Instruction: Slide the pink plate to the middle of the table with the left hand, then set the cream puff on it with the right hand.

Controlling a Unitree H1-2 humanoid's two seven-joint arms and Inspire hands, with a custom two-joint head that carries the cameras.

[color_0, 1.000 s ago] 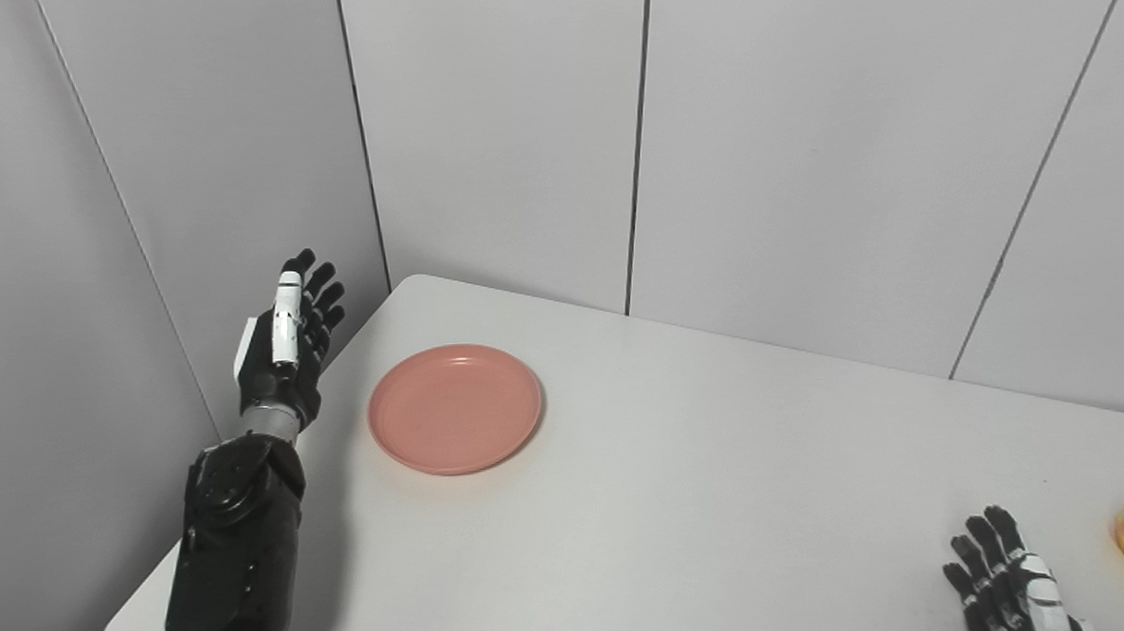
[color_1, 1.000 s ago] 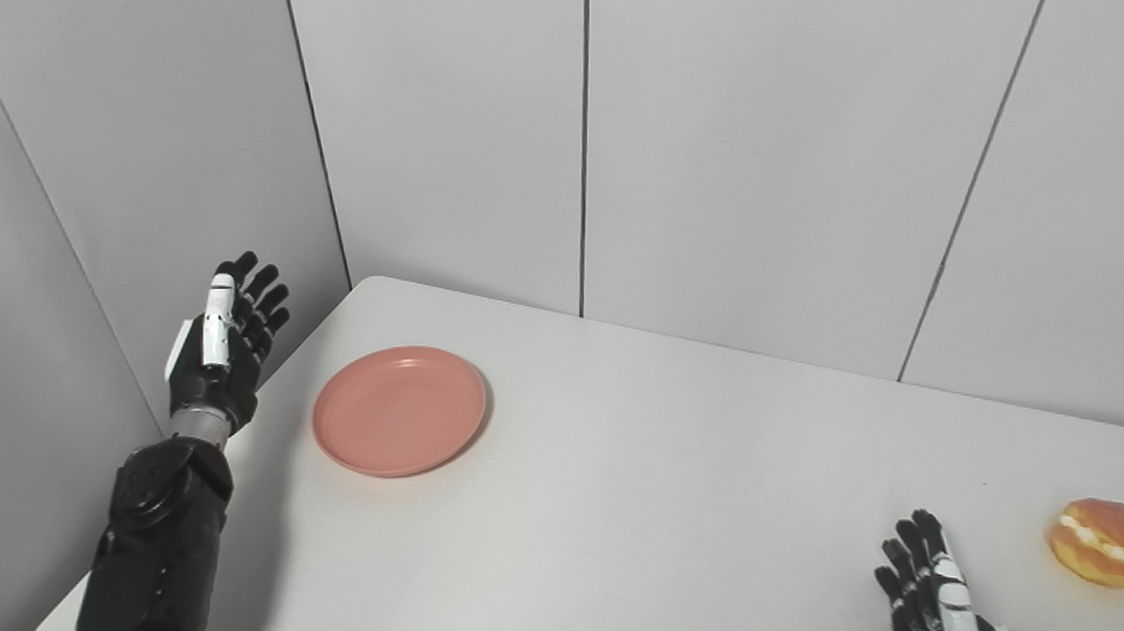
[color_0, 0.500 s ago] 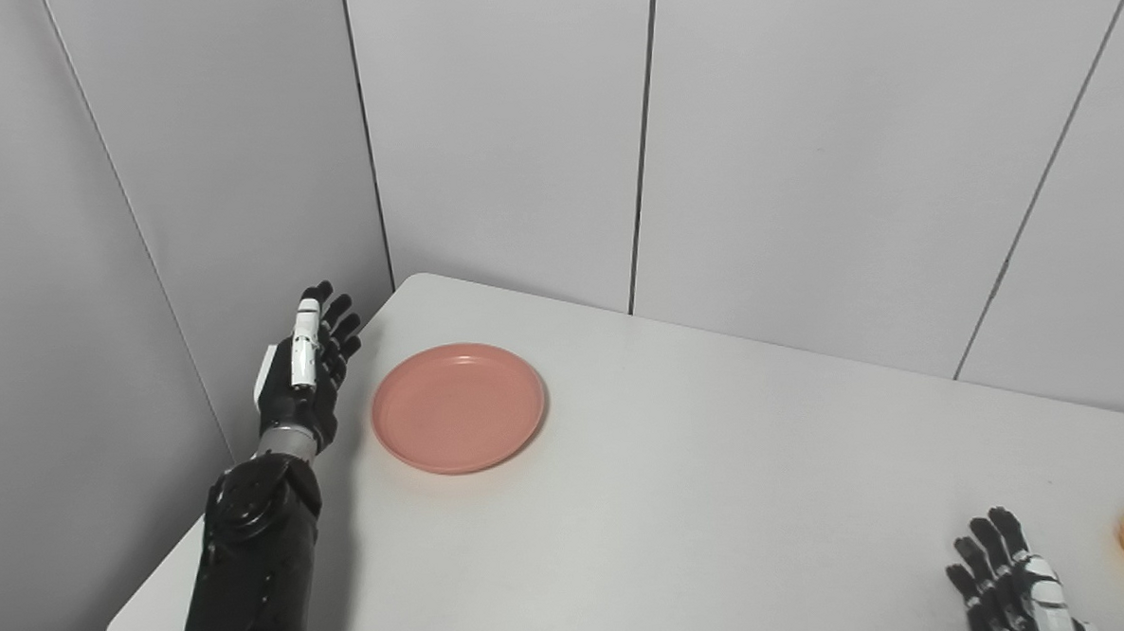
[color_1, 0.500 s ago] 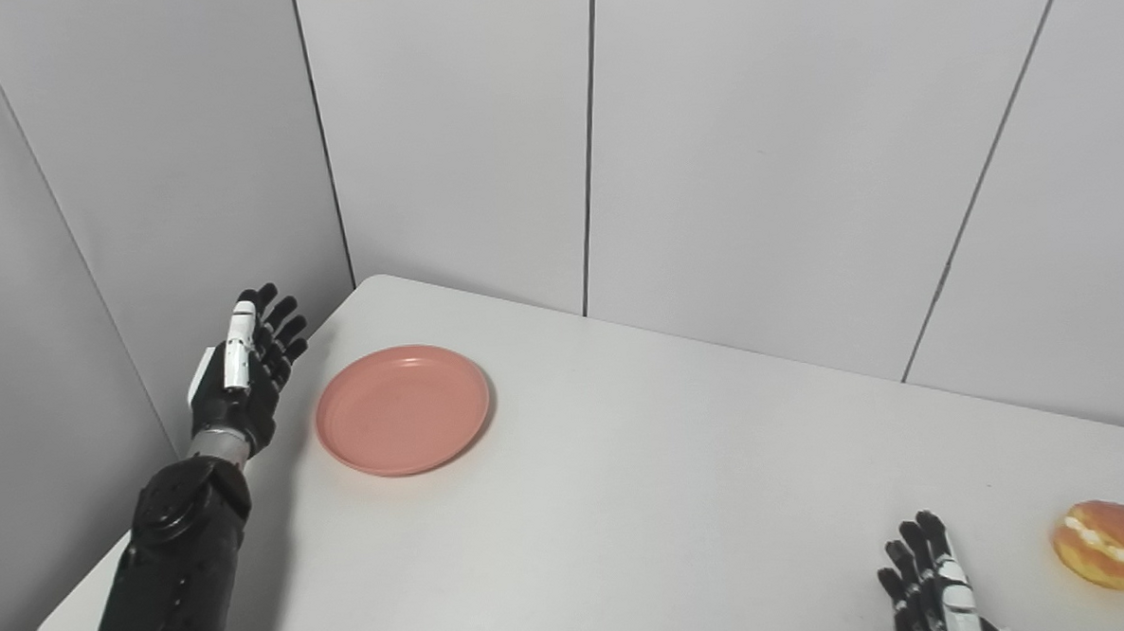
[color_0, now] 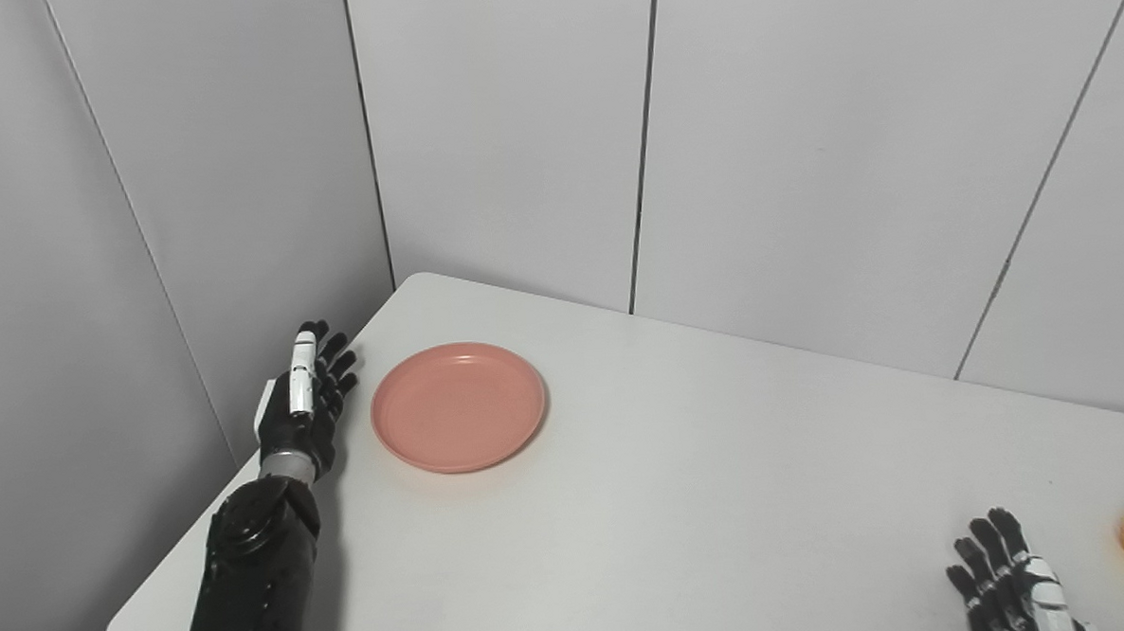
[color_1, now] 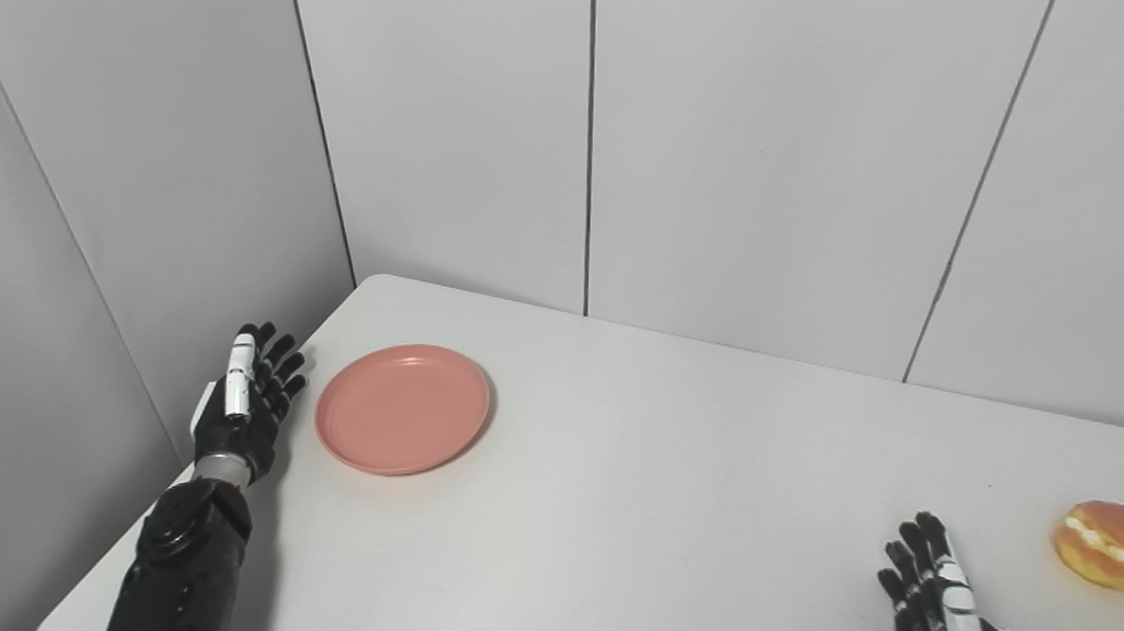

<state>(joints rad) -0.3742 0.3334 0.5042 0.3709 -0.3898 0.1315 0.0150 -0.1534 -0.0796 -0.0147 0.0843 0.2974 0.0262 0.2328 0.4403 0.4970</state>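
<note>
The plate (color_0: 459,407) is round, pink and shallow with a low rim, empty, lying flat just right of the left hand (color_0: 302,407), apart from it. The puff (color_1: 1105,544) is golden brown, split with a white cream band, resting right of the right hand (color_1: 927,584), not touching.

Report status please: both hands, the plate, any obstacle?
Left hand open beside pink plate, not touching. Right hand open, cream puff apart. Nothing in the way.
</note>
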